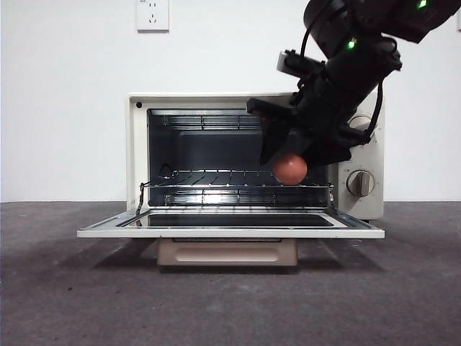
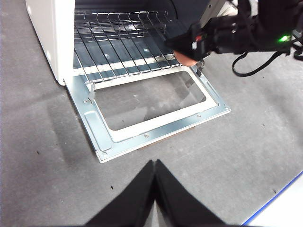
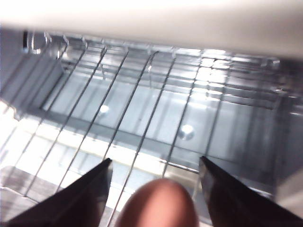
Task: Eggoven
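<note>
The cream toaster oven (image 1: 137,144) stands open, its glass door (image 1: 230,232) folded flat toward me. My right gripper (image 1: 292,155) reaches down into the right side of the oven mouth, shut on the small reddish-brown egg (image 1: 289,168). The egg hangs just above the front of the wire rack (image 1: 209,180). In the right wrist view the egg (image 3: 158,203) sits between the jaws of that gripper (image 3: 155,161), over the rack (image 3: 142,118). In the left wrist view my left gripper (image 2: 155,163) is shut and empty, above the table in front of the door (image 2: 142,135); the egg (image 2: 188,60) shows there too.
Two knobs, the lower one (image 1: 360,183) in plain sight, sit on the oven's right panel behind the arm. The tan handle (image 1: 227,252) hangs under the open door. A wall socket (image 1: 152,14) is above. The dark table (image 1: 72,288) spreads around the oven.
</note>
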Tool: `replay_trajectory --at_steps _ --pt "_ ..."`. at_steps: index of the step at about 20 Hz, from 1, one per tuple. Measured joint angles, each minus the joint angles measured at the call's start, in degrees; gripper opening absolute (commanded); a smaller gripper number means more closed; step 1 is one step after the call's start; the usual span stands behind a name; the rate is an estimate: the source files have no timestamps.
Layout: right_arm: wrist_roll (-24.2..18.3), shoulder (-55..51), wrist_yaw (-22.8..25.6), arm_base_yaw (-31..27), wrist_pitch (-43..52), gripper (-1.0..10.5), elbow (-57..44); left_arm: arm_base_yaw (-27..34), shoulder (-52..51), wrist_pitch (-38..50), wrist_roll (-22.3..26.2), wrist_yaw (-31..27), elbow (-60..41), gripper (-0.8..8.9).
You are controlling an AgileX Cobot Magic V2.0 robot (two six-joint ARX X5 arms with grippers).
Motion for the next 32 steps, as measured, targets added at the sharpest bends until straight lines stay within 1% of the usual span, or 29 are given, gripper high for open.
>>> replay_trajectory --at_steps 6,10,15,18,20,22,24,26,28,32 --pt "-0.35 -3.63 0.02 0.02 0.31 2.9 0.09 0.00 0.02 0.00 0.00 0.00 0.00 0.06" --pt "-0.52 -7.93 0.11 0.17 -4.35 2.9 0.09 0.00 0.87 0.96 0.00 0.02 0.00 0.06" --pt "-1.05 -19.47 -0.17 1.70 -11.39 2.9 0.11 0.02 7.32 7.61 0.17 0.02 0.00 0.06" --pt "-2.36 -28.11 -0.28 2.75 -19.76 2.9 0.31 0.55 13.20 13.84 0.42 0.15 -0.57 0.06" --pt "-3.43 -33.40 -0.28 3.08 -25.59 2.9 0.31 2.58 17.20 19.10 0.33 2.60 -2.40 0.06" --pt "-4.31 -39.04 -0.26 3.08 -31.69 2.9 0.31 5.92 21.97 23.47 -0.11 7.37 -5.01 0.06" --pt "-4.90 -43.65 -0.24 3.08 -36.41 2.9 0.31 9.38 27.15 26.91 -0.31 10.49 -7.19 0.06" --pt "-5.18 -47.91 -0.20 3.08 -38.91 2.9 0.31 12.17 32.09 30.47 -0.87 12.28 -8.39 0.06" --pt "-5.29 -51.91 -0.20 3.08 -40.52 2.9 0.31 14.19 36.81 34.03 -1.36 15.37 -8.41 0.06" --pt "-5.27 -56.57 -0.20 3.08 -42.75 2.9 0.33 14.73 47.65 39.32 -1.60 16.59 -8.41 0.06"
